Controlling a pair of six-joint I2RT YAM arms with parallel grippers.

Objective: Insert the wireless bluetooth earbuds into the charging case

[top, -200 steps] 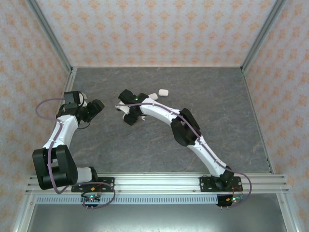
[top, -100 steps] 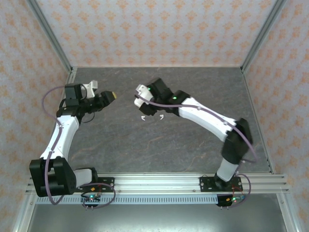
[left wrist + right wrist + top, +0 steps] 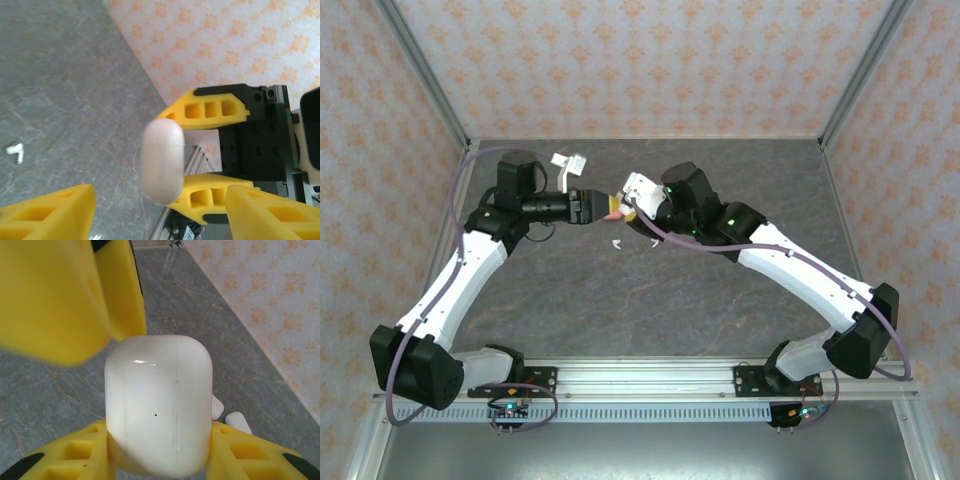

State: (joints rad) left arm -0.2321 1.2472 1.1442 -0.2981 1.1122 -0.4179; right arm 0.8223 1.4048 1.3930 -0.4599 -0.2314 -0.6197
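Two hands, lately apart, now meet upper centre: right hand (image 3: 625,207) clamps white pebble-shaped charging case (image 3: 157,415); left hand (image 3: 592,206) wide, empty; tiny white stemmed earbuds (image 3: 617,243) wait on grey desk (image 3: 570,295) below. Lid-opening likely.

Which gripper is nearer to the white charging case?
Right. The right gripper clamps the case between its fingers; the left gripper faces it with open jaws, close by.

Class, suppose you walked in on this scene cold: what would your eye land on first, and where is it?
A smooth white case, clamped in the right arm's yellow jaws, hangs above the far middle of the table. The left arm's jaws stand open, facing it at close range. Two tiny white earbuds lie on the grey top nearby.
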